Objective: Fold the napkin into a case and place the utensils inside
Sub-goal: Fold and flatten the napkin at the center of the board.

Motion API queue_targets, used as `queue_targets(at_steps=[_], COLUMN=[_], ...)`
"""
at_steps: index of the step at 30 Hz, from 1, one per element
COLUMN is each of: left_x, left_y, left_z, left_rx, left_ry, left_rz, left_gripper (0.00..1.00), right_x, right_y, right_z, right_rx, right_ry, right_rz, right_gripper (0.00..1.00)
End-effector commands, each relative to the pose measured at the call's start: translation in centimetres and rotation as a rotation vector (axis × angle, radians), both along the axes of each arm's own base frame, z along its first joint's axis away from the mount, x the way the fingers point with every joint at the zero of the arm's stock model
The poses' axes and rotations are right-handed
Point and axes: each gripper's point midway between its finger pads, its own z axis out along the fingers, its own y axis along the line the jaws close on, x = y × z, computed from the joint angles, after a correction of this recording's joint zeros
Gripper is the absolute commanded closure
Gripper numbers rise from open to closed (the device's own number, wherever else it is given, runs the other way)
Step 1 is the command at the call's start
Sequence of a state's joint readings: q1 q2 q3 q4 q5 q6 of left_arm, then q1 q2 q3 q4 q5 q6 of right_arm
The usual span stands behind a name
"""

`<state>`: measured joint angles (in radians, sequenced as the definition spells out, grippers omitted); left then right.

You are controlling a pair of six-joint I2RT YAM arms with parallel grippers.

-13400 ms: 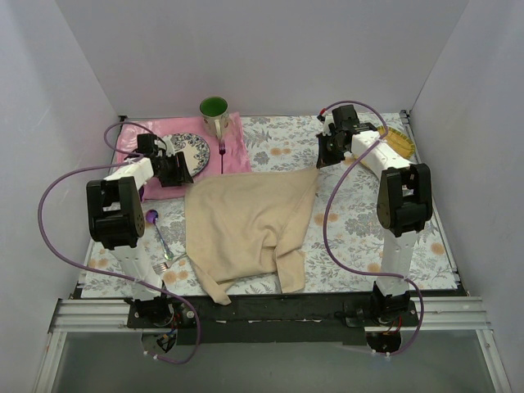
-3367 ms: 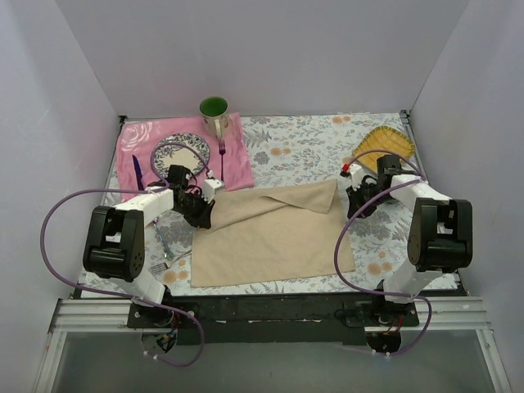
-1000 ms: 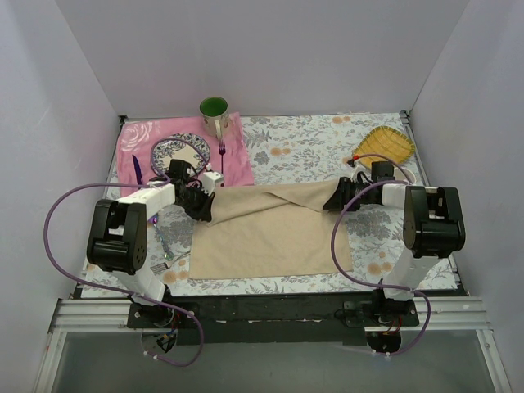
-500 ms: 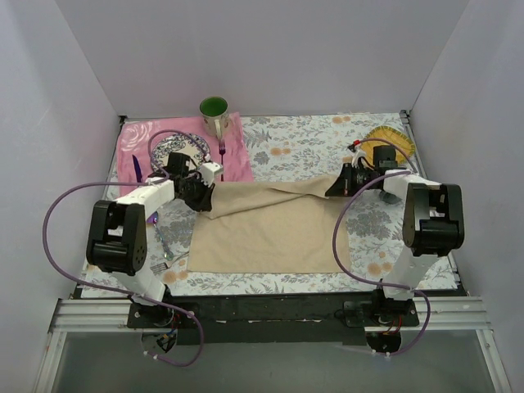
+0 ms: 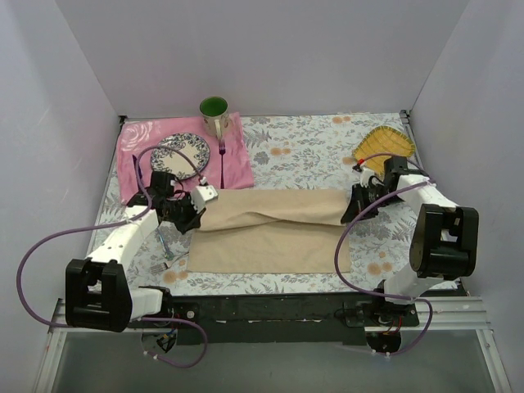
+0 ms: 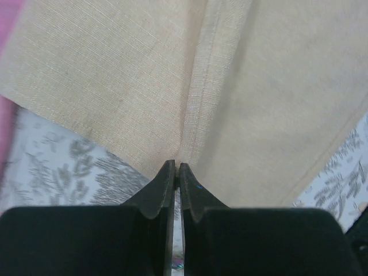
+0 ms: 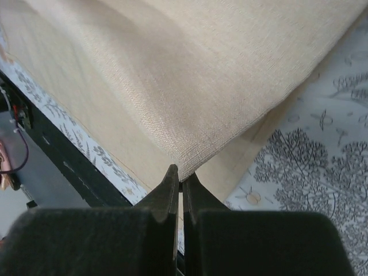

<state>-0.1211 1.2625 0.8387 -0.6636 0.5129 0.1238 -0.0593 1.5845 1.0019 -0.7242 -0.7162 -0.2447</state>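
Observation:
The beige napkin (image 5: 270,233) lies flat on the flowered tablecloth as a wide oblong, its far part doubled over into a loose top layer. My left gripper (image 5: 196,216) is shut on the left corner of the napkin's (image 6: 172,80) top layer, with the jaws (image 6: 177,168) pinched together on the cloth's edge. At the right end my right gripper (image 5: 354,214) is shut on the top layer's corner, the napkin (image 7: 190,75) rising from its tips (image 7: 181,174). A small pale fork (image 5: 169,263) lies left of the napkin, under my left arm. The spoon is mostly hidden by that arm.
A pink mat (image 5: 237,168) at the back left carries a patterned plate (image 5: 182,150), a green mug (image 5: 214,115) and a purple fork (image 5: 222,155). A yellow dish (image 5: 385,144) sits at the back right. The table's black front rail (image 5: 270,307) runs close to the napkin.
My right gripper has shut on the napkin's right corner. Both grippers have come toward the near edge, drawing the napkin's top layer over the lower one.

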Motion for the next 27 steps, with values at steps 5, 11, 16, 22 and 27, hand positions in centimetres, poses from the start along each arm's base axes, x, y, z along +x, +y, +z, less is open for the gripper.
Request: queue_targets(at_steps=[5,11,16,22,27], left_x=[-3.9,-3.0,-2.3,-0.6,-0.1], left_y=[2.5,1.6,0.9,0.5,-1.4], left_z=[-4.2,-4.1,-5.0,-5.6,-6.0], left_rx=[0.121,0.07,0.037,0.037,0.048], left_ry=[0.029,0.052,0.117,0.136,0.153], left_rz=[-0.114,-0.099,-0.057,-0.003,-0.017], left_gripper=[1.0,1.0,1.0,1.0,1.0], right_x=[-4.2,-5.0,-4.5,-2.6,-1.3], right_y=[-2.7,-2.8,-2.1,-3.7,-5.6], right_z=[-3.7,-5.2,-6.7,-8.2,-8.6], right_rx=[-0.143,-0.153,-0.155,-0.254,-0.323], right_ry=[0.206,0.284,0.284,0.272,0.263], right_rz=[0.107,0.161,0.138,0.103,0.087], right_gripper=[0.99,0.99,0.99,0.99,0.99])
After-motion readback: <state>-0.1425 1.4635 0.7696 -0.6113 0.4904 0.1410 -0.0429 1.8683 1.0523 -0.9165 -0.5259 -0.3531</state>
